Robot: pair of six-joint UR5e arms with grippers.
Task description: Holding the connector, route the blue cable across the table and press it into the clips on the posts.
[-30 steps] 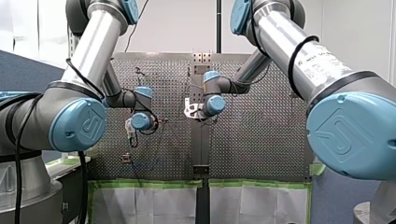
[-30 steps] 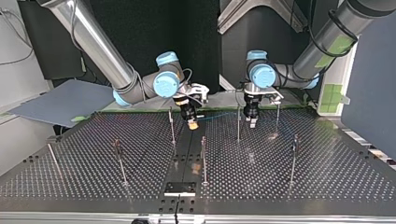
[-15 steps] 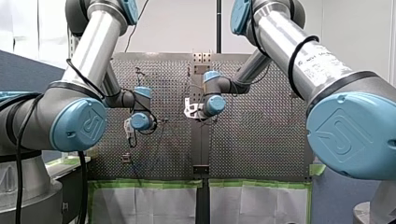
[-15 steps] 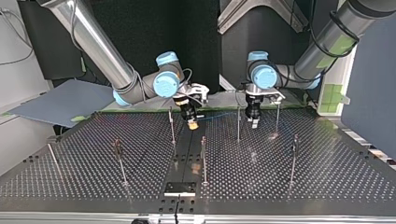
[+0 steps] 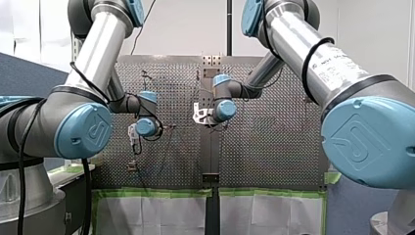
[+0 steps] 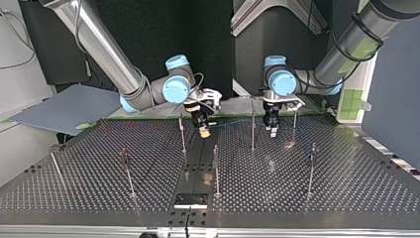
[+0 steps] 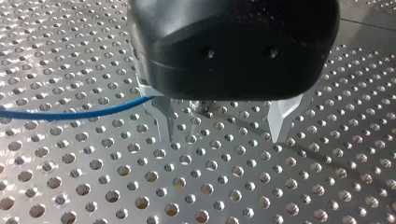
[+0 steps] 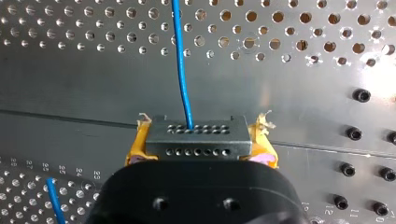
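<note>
Posts stood nearest the camera in the top view, thin upright rods rising from the perforated surface, with more of them further back. Beyond these front rods, my right pincer hung pointing down just above the surface's dark middle strip. Its yellow pads were pinching the connector, a small grey block with rows of holes. The blue cable ran out of the connector's face and away over the surface, towards my left pincer. That pincer hovered close over the holes, seen in the top view between two of the rear posts. Its metal fingers were spread with nothing between them, and the cable passed just beside one finger. Farthest back, both arms came in from above.
</note>
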